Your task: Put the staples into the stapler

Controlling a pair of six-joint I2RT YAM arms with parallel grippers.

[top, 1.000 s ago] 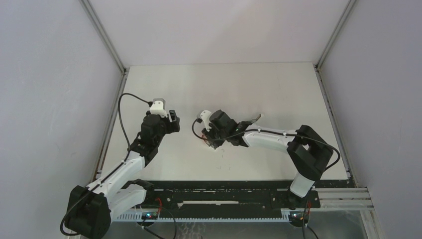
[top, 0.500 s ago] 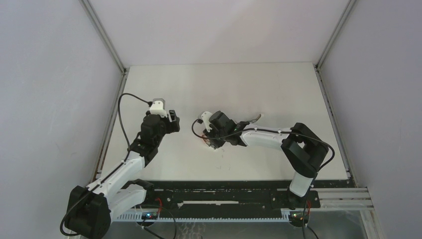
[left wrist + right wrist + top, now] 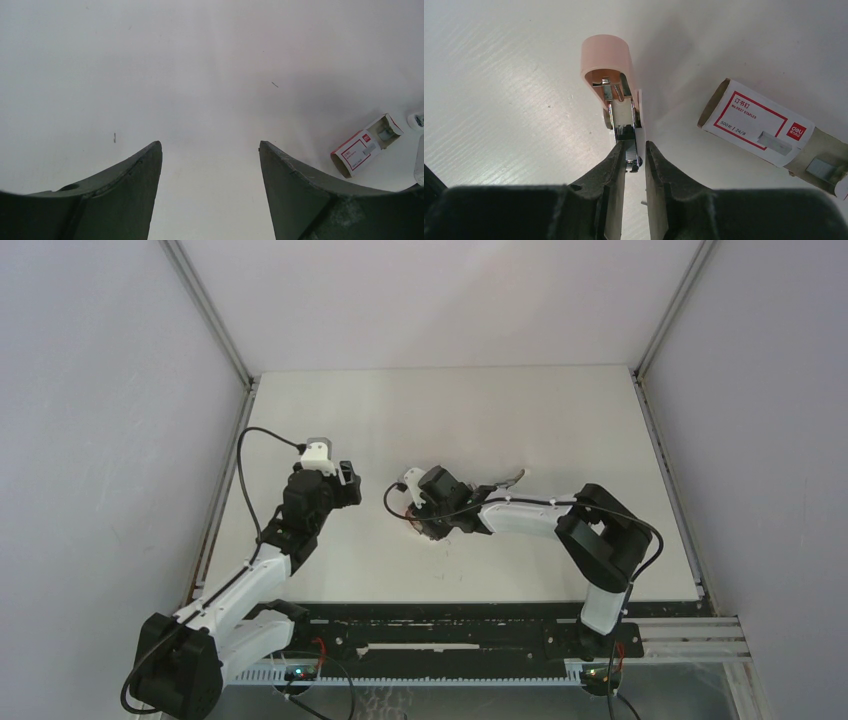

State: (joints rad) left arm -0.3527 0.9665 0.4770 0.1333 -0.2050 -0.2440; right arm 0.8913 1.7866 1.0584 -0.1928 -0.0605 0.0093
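Observation:
In the right wrist view the small pink stapler lies open on the table, its metal rail pointing at me. My right gripper has its jaws narrowed on the near end of that rail and the white base beside it. The staples, a red-and-white box with its tray slid partly out, lie just right of the stapler. The left wrist view shows the same staples off to its right. My left gripper hangs open over bare table. In the top view the right gripper covers the stapler.
A small grey object lies on the table behind the right forearm. Two loose staples, a first staple and a second staple, lie ahead of the left gripper. Metal rails run along the white table's side edges.
The right jaws have drawn closer together around the stapler's rail, and the right arm's elbow has swung left toward the middle. The left arm has not moved.

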